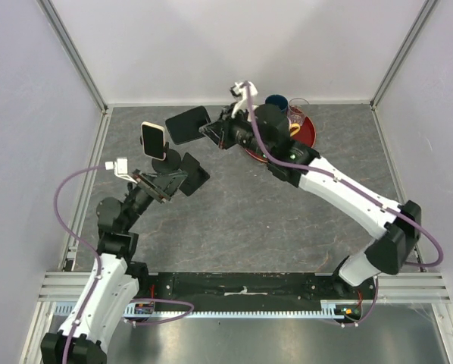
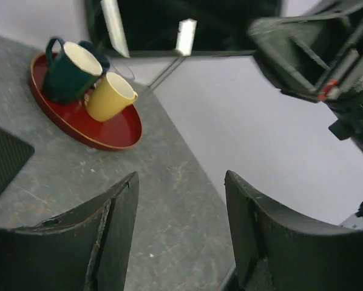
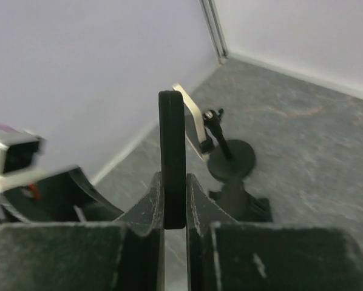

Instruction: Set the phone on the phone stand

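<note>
The right gripper (image 3: 174, 193) is clamped on the phone (image 3: 172, 139), which stands upright and edge-on between the two fingers (image 3: 146, 209). Beyond it, the phone stand (image 3: 231, 161) rests on its round black base on the grey table (image 3: 303, 157), its pale cradle tilted. Part of the left arm (image 3: 54, 194) appears blurred at lower left.
</note>
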Controlling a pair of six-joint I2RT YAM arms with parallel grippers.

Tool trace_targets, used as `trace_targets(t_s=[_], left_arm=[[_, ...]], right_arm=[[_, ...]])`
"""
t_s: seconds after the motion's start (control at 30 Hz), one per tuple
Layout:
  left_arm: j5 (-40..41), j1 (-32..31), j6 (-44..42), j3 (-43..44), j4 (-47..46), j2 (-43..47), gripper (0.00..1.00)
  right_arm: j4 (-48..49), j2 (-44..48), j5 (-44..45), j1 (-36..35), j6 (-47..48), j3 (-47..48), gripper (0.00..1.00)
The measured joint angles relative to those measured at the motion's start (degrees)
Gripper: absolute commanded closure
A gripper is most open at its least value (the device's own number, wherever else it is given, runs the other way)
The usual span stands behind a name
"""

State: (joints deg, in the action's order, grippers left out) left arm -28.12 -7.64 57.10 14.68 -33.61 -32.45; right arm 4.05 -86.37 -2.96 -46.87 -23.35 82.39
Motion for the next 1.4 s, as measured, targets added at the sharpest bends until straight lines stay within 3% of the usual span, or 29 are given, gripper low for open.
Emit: trace_targets(t_s=[0.13, 0.23, 0.33, 0.47, 0.6, 1.4], left_arm=[[0.4, -0.1, -13.5, 12.4, 16.5, 0.0, 0.36], [4.5, -0.2, -22.4, 19.8, 25.8, -0.1, 0.30], [10.8, -0.2, -27.9, 23.9, 31.8, -0.2, 0.23], [18.1, -0.2, -31.6, 27.1, 36.1, -2.2, 0.22], [21.8, -0.2, -33.6, 28.4, 36.9, -4.2, 0.23], [27.6, -0.5, -35.8, 26.2, 38.2, -6.3, 0.25]], right_arm=[[-17.5, -7.9, -1.7, 0.4, 7.5, 13.7, 1.00], [-28.5, -14.8, -2.5, 0.6, 11.5, 22.6, 1.00], [-38.8, -22.3, -3.5, 1.0, 14.4, 31.9, 1.00], [-48.7, -31.0, -5.4, 1.8, 16.2, 44.3, 1.00], [-52.5, -34.9, -8.4, 2.9, 17.5, 51.0, 1.00], [-54.8, -41.1, -15.2, 3.4, 18.1, 51.1, 1.00]])
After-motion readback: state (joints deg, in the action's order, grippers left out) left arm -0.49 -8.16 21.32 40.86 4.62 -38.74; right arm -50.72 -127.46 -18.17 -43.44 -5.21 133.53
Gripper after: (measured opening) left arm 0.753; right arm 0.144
